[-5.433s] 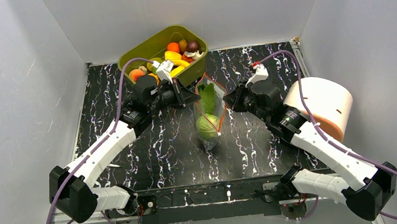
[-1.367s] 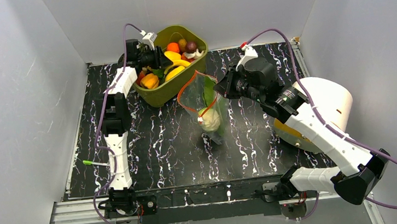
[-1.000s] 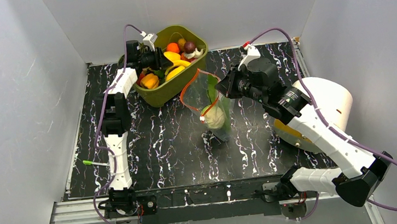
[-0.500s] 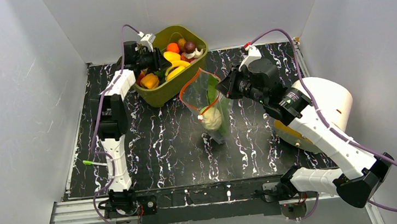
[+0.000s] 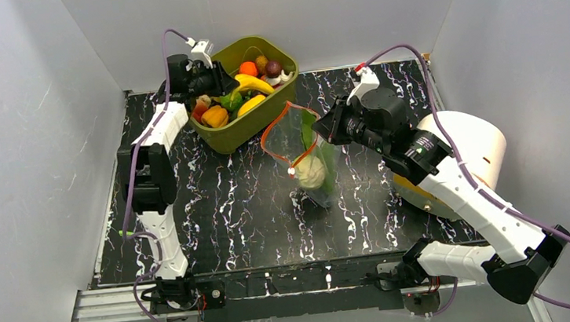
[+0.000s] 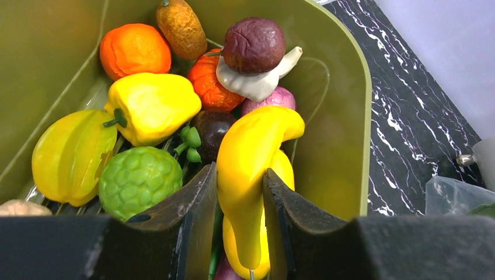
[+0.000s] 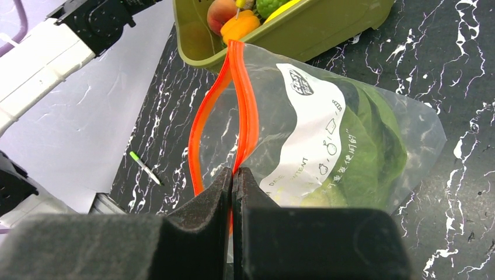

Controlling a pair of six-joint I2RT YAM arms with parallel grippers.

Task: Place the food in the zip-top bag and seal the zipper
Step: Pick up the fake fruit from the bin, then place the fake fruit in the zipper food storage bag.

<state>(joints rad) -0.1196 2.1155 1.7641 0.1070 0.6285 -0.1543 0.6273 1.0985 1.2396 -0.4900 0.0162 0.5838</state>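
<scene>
bag: we see the zip-top bag point(image 5: 298, 140) point(image 7: 327, 134) near mid-desk, just in front of the tub and hanging from the right arm; can't tell whether its bottom touches the desk point(image 5: 231, 206).
zipper: the zipper point(image 7: 242, 111) point(image 5: 273, 136) is not sealed; the two red-orange strips part into a loop, so the mouth is open.
in bag: a pale green cabbage point(image 5: 310, 172) sits low and a long green leaf point(image 5: 305, 137) point(image 7: 373, 146) stands above it.
right fingers: the right fingers point(image 7: 219, 189) point(image 5: 328, 125) are clenched on the zipper at the bag's right edge.
banana: the yellow banana point(image 6: 251, 169) point(image 5: 253, 83) is over the tub, above the other food.
left fingers: the left fingers point(image 6: 201, 192) point(image 5: 219, 80) are grasping the banana, one pad on each side of it.
tub: the olive-green tub point(image 5: 276, 103) point(image 6: 344, 134) sits at the far edge of the desk and holds the rest of the food.
tub contents: we count an orange point(image 6: 134, 48), a yellow pepper point(image 6: 152, 105), a yellow star fruit point(image 6: 73, 154), a bumpy green fruit point(image 6: 137, 178) and a purple ball point(image 6: 254, 36) resting on a white piece point(image 6: 257, 81).
right side: a white cylinder point(image 5: 458, 148) lies on the desk beside the right arm, well apart from the bag.
left side: a thin green-tipped stick point(image 5: 135, 234) point(image 7: 146, 168) lies near the desk's left edge.
</scene>
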